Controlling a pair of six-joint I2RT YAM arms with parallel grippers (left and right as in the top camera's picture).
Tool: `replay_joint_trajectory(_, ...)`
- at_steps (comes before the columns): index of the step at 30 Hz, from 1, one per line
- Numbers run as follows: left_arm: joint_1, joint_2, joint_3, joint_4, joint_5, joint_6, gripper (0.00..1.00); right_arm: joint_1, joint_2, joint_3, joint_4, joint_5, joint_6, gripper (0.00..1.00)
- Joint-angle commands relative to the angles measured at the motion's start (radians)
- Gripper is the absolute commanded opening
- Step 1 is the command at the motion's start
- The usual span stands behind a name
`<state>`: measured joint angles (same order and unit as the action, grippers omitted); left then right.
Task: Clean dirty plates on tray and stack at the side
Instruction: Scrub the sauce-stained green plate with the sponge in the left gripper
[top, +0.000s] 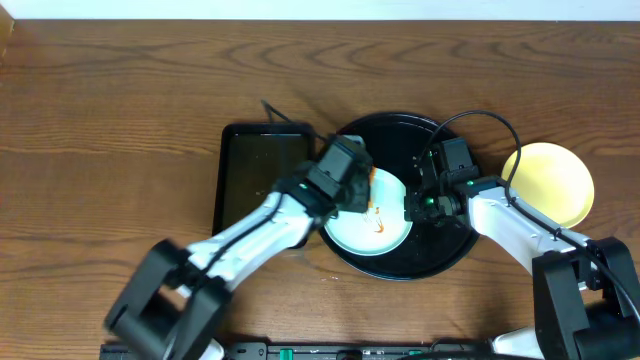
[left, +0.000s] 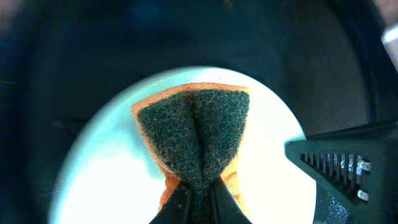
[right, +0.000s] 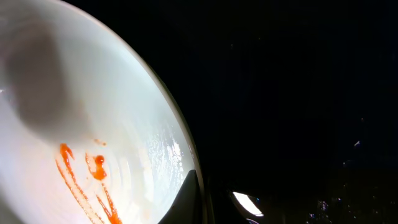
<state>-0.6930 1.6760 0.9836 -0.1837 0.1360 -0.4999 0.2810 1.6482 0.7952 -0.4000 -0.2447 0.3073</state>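
A pale mint-white plate (top: 362, 232) lies on the round black tray (top: 440, 240) and carries orange sauce smears (top: 378, 221). My left gripper (top: 368, 192) is shut on a green and orange sponge (left: 196, 130), which is held above the plate (left: 106, 180). My right gripper (top: 411, 208) is shut on this plate's right rim. The right wrist view shows one finger (right: 198, 190) over the rim, the plate (right: 93, 74) and its smears (right: 93, 177). The yellow plate (top: 548, 183) sits on the table to the right of the tray. No second mint plate is visible.
A rectangular black tray (top: 258, 175) lies just left of the round tray, under my left arm. A black cable (top: 490, 118) loops over the round tray's far right edge. Wooden table surface surrounds everything.
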Motion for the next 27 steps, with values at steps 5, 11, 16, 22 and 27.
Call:
replay_joint_trajectory(5, -0.112, 0.145, -0.013, 0.073, 0.116, -0.103, 0.08, 0.008, -0.003, -0.007, -0.005, 0.039, 0.018, 0.01)
replay_joint_trajectory(11, -0.156, 0.161, -0.013, 0.066, 0.114, -0.104, 0.08, 0.008, -0.003, -0.007, -0.005, 0.039, 0.018, 0.01)
replay_joint_trajectory(16, -0.159, 0.161, -0.013, 0.003, 0.011, -0.104, 0.08, 0.008, -0.003, -0.007, -0.012, 0.039, 0.018, 0.01)
replay_joint_trajectory(22, -0.14, 0.161, -0.013, -0.069, -0.264, -0.104, 0.08, 0.008, -0.003, -0.007, -0.017, 0.038, 0.018, 0.01)
replay_joint_trajectory(27, -0.071, 0.161, -0.011, -0.053, -0.284, -0.104, 0.08, 0.008, -0.003, -0.007, -0.023, 0.039, 0.018, 0.01)
